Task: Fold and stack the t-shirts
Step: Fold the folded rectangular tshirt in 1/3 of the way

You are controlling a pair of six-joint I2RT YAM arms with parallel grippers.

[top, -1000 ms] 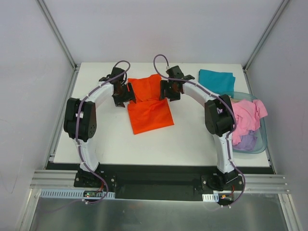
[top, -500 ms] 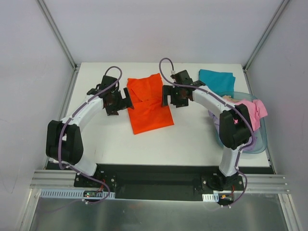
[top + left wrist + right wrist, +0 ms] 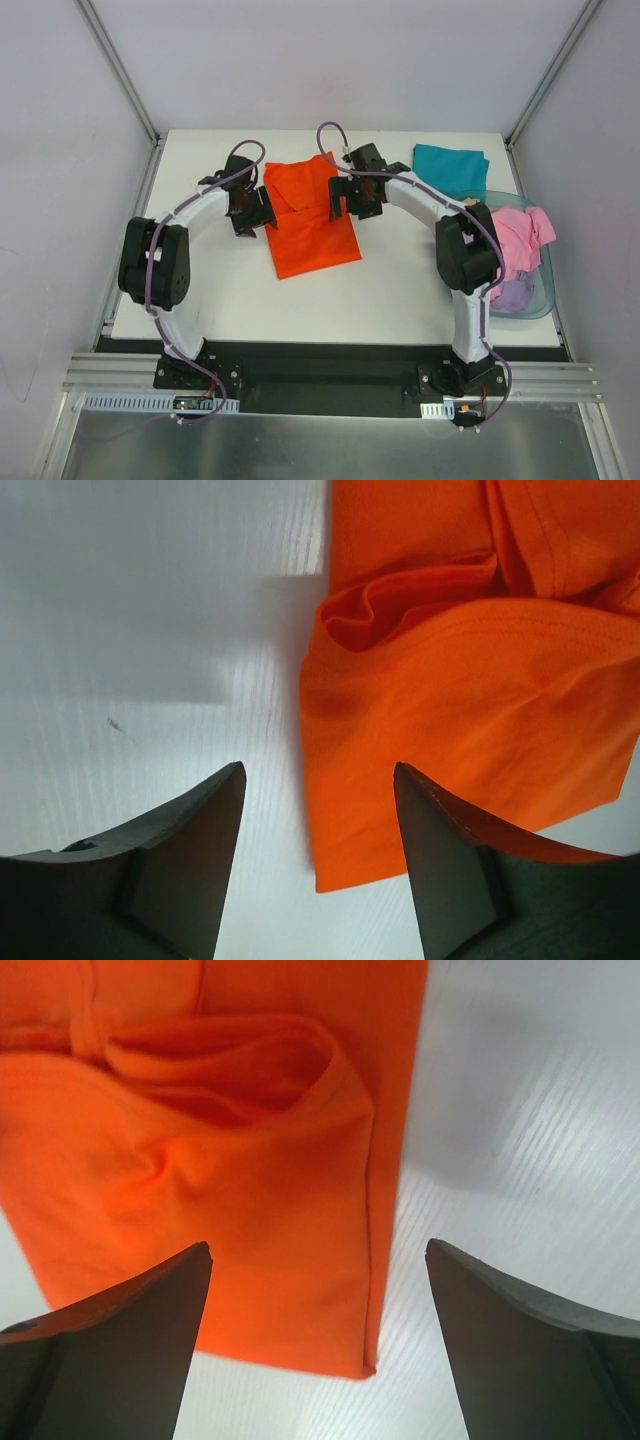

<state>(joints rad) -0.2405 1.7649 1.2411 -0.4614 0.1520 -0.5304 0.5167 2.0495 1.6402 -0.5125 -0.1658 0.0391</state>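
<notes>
An orange-red t-shirt (image 3: 307, 216) lies partly folded on the white table, far centre. My left gripper (image 3: 254, 209) is open just above its left edge; in the left wrist view a cloth corner (image 3: 400, 780) lies between the fingers. My right gripper (image 3: 347, 197) is open above its right edge; in the right wrist view the folded corner (image 3: 300, 1250) lies between the fingers. A folded teal t-shirt (image 3: 450, 167) lies at the far right. A pink t-shirt (image 3: 517, 240) and a pale lavender t-shirt (image 3: 515, 294) lie crumpled in the tub.
A translucent blue plastic tub (image 3: 541, 298) stands at the table's right edge. Metal frame posts rise at the table's far corners. White walls close in the sides and back.
Both grippers swung out from the shirt's edges half a second ago and have come back in to them. The shirt's near part now lies folded over.
</notes>
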